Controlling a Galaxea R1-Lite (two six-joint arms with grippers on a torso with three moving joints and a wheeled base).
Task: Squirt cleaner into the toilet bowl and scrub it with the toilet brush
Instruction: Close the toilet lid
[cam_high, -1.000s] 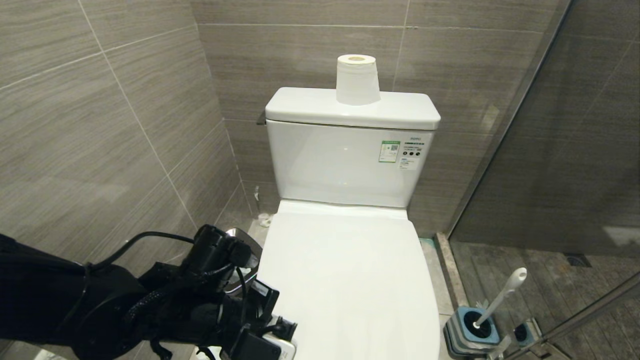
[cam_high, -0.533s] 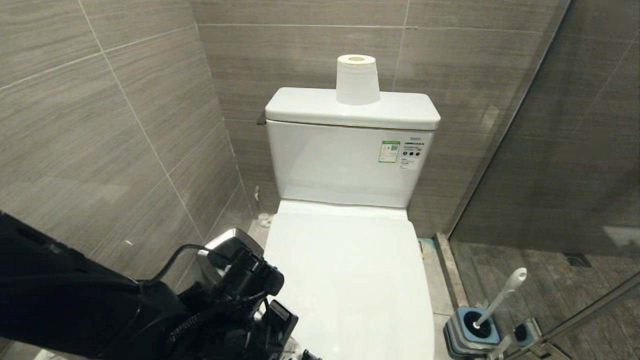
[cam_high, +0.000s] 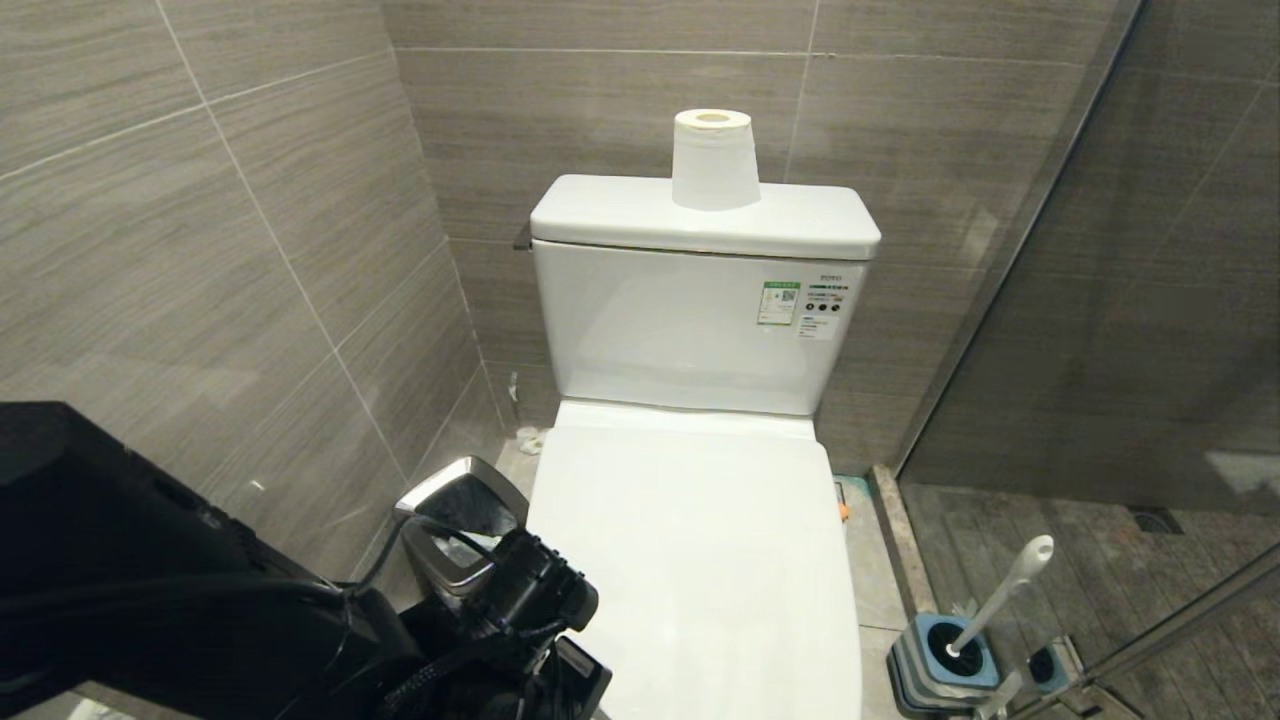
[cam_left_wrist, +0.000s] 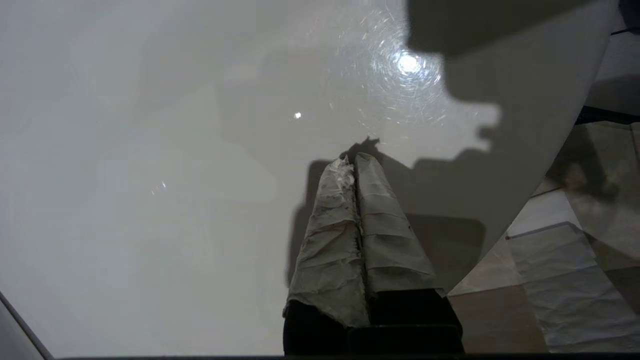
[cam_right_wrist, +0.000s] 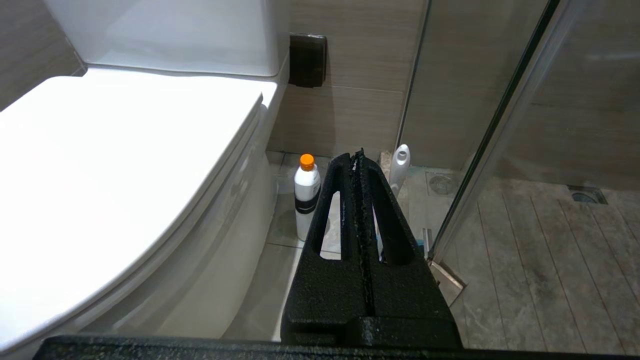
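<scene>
A: Looking from the head camera, you see the toilet bowl (cam_high: 700, 560) hidden under its shut lid (cam_left_wrist: 150, 175); your left gripper (cam_left_wrist: 355, 159) is cut off there.

B: Its wrist view shows the wrapped fingers (cam_left_wrist: 380, 200) pressed together, empty, over the lid's front edge.

A: The right gripper (cam_right_wrist: 358, 156)?

B: Shut, empty. The toilet brush (cam_high: 1000, 590) stands in its holder (cam_high: 940, 660), floor right of the toilet.
</scene>
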